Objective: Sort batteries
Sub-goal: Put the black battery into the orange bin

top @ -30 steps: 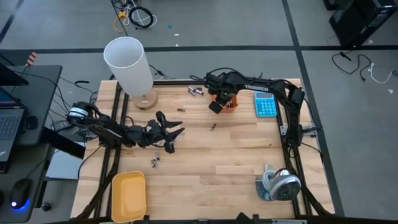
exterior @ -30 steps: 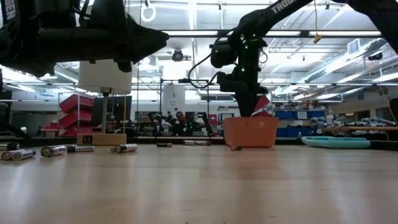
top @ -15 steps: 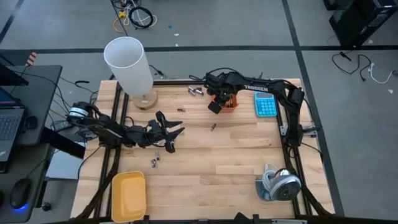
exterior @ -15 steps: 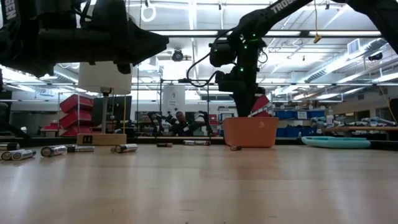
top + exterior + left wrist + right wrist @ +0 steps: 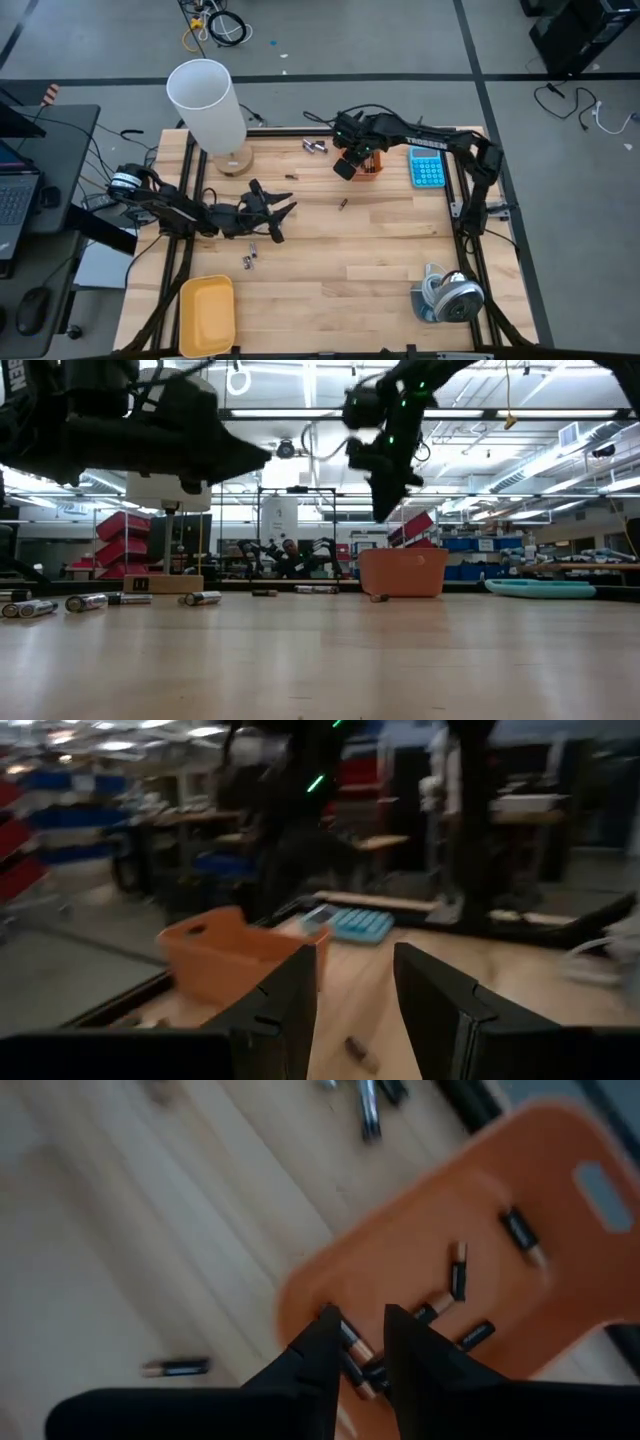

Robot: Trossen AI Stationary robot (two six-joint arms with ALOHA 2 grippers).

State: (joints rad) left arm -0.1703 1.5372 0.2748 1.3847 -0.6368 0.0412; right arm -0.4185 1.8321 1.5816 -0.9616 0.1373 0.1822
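Wooden table (image 5: 380, 250) fills the high view, workshop shelving behind it in the low view. Right gripper (image 5: 362, 1342) hangs above the orange bin (image 5: 470, 1260), fingers (image 5: 318, 1342) parted by a narrow gap with nothing between them; batteries (image 5: 458, 1272) lie in the bin, others loose on the table (image 5: 85, 601). Left gripper (image 5: 281, 222) hovers mid-table, fingers (image 5: 290, 995) spread and empty, near a few loose batteries.

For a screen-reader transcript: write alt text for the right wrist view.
The right hand hangs, fingers slightly apart, over an orange bin holding several dark batteries. Beside the bin, one more battery lies on the wooden table, and a few others lie past the bin's far edge.
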